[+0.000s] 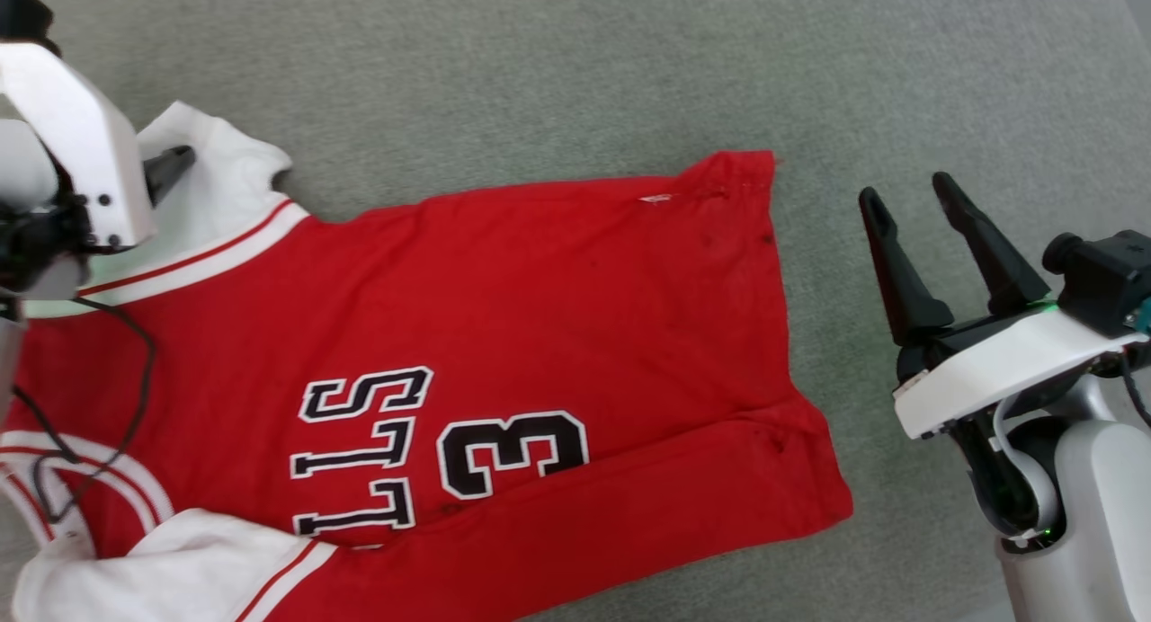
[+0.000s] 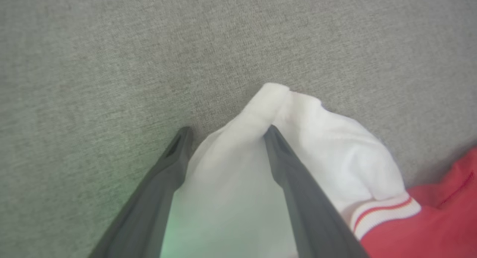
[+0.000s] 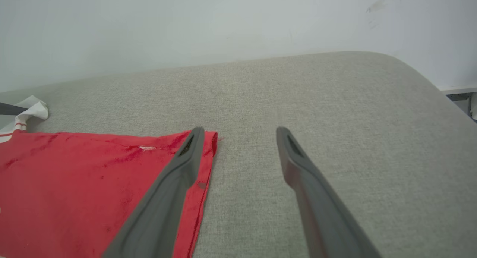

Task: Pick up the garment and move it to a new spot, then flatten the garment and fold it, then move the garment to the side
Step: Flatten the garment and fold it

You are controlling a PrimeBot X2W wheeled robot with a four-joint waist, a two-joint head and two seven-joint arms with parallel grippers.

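- Now, the garment (image 1: 539,316) lies spread on the grey surface (image 1: 629,65), lettering up. The step in hand seems to be the flattening.
- Close low on the bunched tip of the white sleeve (image 2: 335,146), then pull slowly outward from the garment, so the red body does not drag.
- Your left gripper (image 2: 228,130) stands wide apart, with sleeve fabric between the fingers, not yet pinched.
- Your right gripper (image 1: 905,188) is also wide apart and empty, just beside the garment's hem.

The right end effector (image 3: 239,131) gapes wide, apparently beside the garment (image 3: 74,183) edge.
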